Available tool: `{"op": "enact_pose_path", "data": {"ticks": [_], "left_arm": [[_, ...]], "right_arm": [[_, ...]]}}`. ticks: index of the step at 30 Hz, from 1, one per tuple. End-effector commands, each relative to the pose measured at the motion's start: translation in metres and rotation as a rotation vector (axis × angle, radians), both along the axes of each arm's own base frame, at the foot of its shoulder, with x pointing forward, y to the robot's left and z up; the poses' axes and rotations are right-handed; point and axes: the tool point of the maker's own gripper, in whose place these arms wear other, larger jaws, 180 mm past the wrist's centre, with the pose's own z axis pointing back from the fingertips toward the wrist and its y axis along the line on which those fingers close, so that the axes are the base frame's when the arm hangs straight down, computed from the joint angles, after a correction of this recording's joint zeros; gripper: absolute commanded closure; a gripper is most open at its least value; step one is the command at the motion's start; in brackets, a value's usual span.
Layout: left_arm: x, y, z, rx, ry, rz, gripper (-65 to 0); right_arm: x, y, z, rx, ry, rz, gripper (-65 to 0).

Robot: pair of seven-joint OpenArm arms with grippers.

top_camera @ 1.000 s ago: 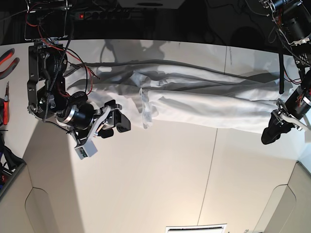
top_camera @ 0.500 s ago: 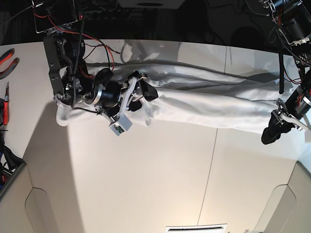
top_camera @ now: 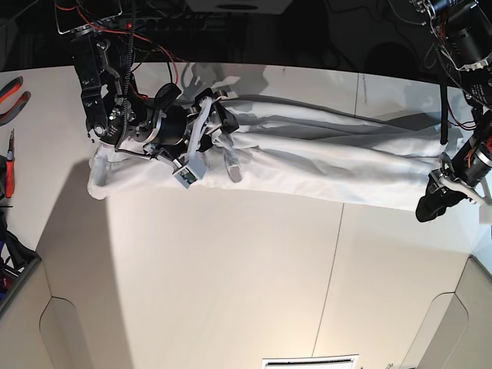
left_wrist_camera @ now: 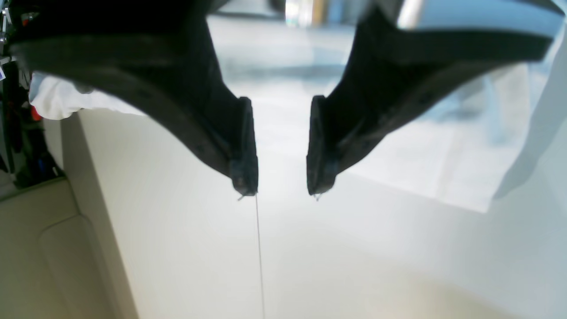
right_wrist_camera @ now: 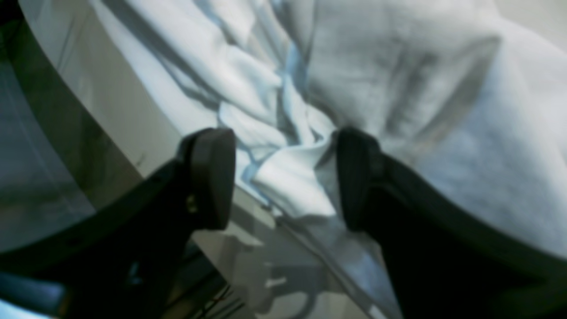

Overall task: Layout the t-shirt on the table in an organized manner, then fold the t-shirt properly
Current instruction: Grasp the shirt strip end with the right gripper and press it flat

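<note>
The t-shirt (top_camera: 323, 157) lies in a long rumpled band across the far counter (top_camera: 231, 277), neither spread nor folded, while the right gripper (right_wrist_camera: 283, 177) straddles a bunched fold with wide jaws and the left gripper (left_wrist_camera: 281, 146), half-open, holds nothing.

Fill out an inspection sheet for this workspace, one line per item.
Surface: off-white table, thin dark seams.
Job's things: white t-shirt bunched in a long wrinkled band along the far side, not laid flat.
Clutter: red-handled tools at the table's edge.
Grippers: right hand open, fingers either side of a fabric fold; left hand open, empty, beside the shirt's end.
Cables: red and black wires on the right arm.
Surroundings: dark background.
</note>
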Motion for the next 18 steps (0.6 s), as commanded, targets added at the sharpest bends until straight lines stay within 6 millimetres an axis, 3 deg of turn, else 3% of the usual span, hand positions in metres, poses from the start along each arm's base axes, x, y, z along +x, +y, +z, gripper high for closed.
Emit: {"op": "enact_pose_path", "data": {"ticks": [1, 11, 18], "left_arm": [[0.007, 0.007, 0.017, 0.020, -0.055, 0.004, -22.8], [0.005, 0.023, 0.018, 0.061, -0.065, 0.051, -22.8], [-0.004, 0.034, 0.016, 0.063, -0.056, 0.086, -22.9]], "right_arm": [[0.007, -0.011, 0.003, -0.029, -0.023, -0.005, -36.0], [0.009, -0.074, -0.006, -0.182, -0.031, -0.017, -36.0], [0.016, -0.094, -0.004, -0.207, -0.045, -0.055, -36.0]]}}
